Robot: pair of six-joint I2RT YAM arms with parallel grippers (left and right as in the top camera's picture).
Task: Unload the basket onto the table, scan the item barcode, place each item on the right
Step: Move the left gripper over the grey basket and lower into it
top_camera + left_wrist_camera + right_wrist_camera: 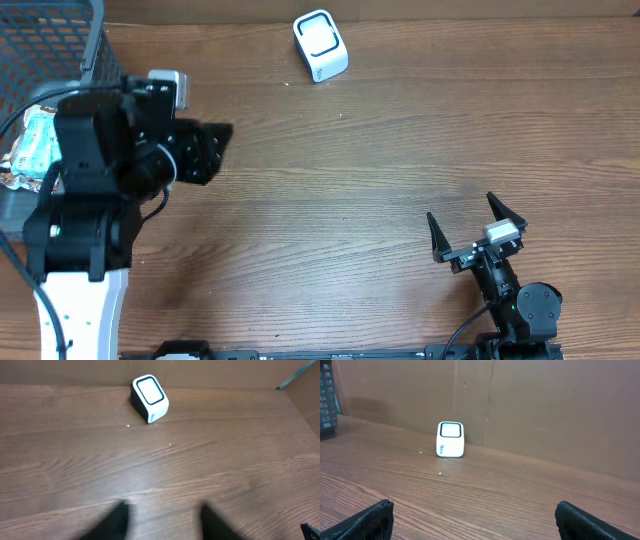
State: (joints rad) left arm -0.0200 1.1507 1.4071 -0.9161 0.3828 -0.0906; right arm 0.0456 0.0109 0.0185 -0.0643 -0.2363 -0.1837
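The white barcode scanner (320,45) with a dark-rimmed window stands at the back middle of the wooden table; it also shows as the scanner (149,397) and the scanner (450,439). A teal-and-white packet (35,140) lies in the wire basket (60,40) at the far left. My left gripper (222,150) hangs just right of the basket, pointing toward the table's middle. In the left wrist view its blurred fingers stand apart, so the left gripper (162,515) is open over bare wood. My right gripper (460,210) rests at the front right, and the right gripper (475,515) is wide open with nothing in it.
The basket's dark mesh (326,400) shows at the left edge of the right wrist view. A brown cardboard wall (545,405) runs along the back of the table behind the scanner. A crinkled foil pack (15,175) lies at the basket's lower left.
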